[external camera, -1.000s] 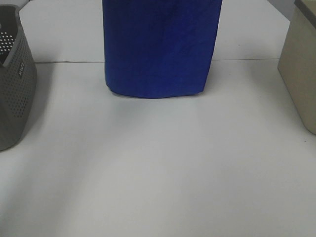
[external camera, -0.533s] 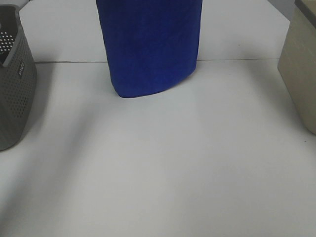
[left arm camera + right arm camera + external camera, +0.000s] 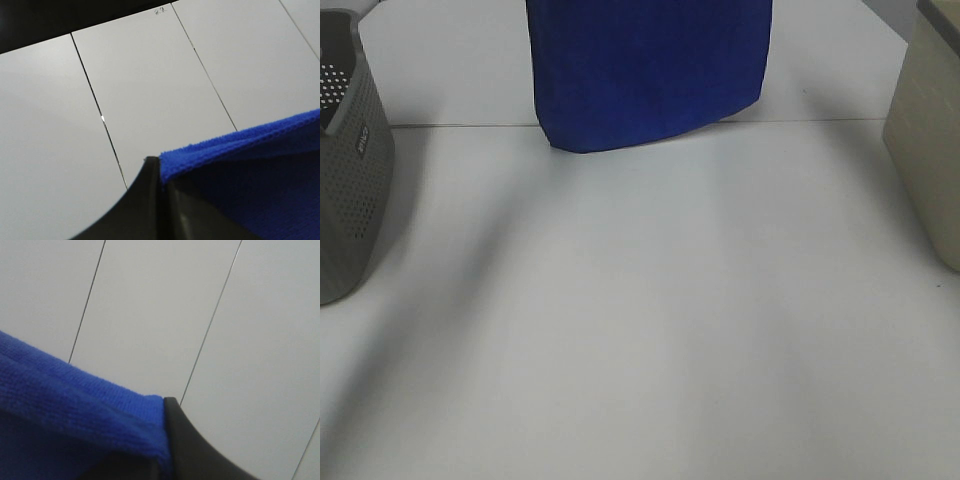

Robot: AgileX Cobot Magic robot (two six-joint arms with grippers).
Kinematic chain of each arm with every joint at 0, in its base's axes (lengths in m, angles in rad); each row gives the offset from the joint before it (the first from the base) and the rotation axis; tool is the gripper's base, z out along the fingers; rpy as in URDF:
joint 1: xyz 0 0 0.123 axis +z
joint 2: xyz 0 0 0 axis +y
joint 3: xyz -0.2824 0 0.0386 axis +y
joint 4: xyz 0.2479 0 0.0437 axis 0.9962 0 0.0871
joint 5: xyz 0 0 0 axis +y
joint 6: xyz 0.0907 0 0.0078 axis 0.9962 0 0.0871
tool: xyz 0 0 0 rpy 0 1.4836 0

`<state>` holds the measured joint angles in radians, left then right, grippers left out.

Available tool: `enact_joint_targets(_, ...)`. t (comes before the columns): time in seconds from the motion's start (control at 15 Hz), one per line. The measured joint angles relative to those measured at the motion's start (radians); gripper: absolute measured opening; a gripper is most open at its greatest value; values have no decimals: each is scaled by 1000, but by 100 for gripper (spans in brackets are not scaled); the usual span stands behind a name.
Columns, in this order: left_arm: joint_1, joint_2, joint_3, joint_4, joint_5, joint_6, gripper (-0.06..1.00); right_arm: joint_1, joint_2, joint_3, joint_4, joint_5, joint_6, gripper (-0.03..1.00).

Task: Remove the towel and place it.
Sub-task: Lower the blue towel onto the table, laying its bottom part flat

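The royal-blue towel (image 3: pixel 648 70) hangs down from beyond the top edge of the exterior high view, with its lower edge free above the far part of the white table (image 3: pixel 640 330). Neither gripper shows in that view. In the left wrist view my left gripper (image 3: pixel 159 169) is shut on the towel's upper edge (image 3: pixel 250 165); one black finger (image 3: pixel 145 210) shows. In the right wrist view my right gripper (image 3: pixel 164 407) is shut on another part of the towel's edge (image 3: pixel 65 410), next to a black finger (image 3: pixel 200 455). The white tag is not visible.
A grey perforated basket (image 3: pixel 350 170) stands at the table's left edge. A beige container (image 3: pixel 930 140) stands at the right edge. A seam in the table runs across behind the towel's lower edge. Both wrist views look at pale panelled surfaces.
The towel's lower edge has risen over the last second. It swung a little left, then back right, and its bottom now slants up toward the right.
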<state>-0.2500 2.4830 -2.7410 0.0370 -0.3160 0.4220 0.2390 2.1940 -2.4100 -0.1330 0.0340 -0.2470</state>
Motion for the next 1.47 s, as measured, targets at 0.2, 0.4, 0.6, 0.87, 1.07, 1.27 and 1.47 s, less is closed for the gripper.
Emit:
enact_joint_targets(0.2,8,8,-21,32,26,-11,0,2,4,-6,2,27,0,1)
enact_joint_targets(0.4,8,8,-22,45,26,-11,0,2,4,-6,12,63,0,1)
enact_joint_targets(0.6,13,8,-22,100,31,-11,0,2,4,-6,26,112,0,1)
enact_joint_targets(0.87,18,8,-22,107,79,-32,0,2,4,-6,30,149,0,1)
enact_joint_targets(1.07,18,6,-22,109,159,-36,0,2,4,-6,68,215,0,1)
enact_joint_targets(1.27,11,-13,-22,108,329,-43,0,2,4,-6,108,329,0,1)
enact_joint_targets(1.47,-10,-80,-22,78,642,-43,0,0,-14,-6,157,499,0,1)
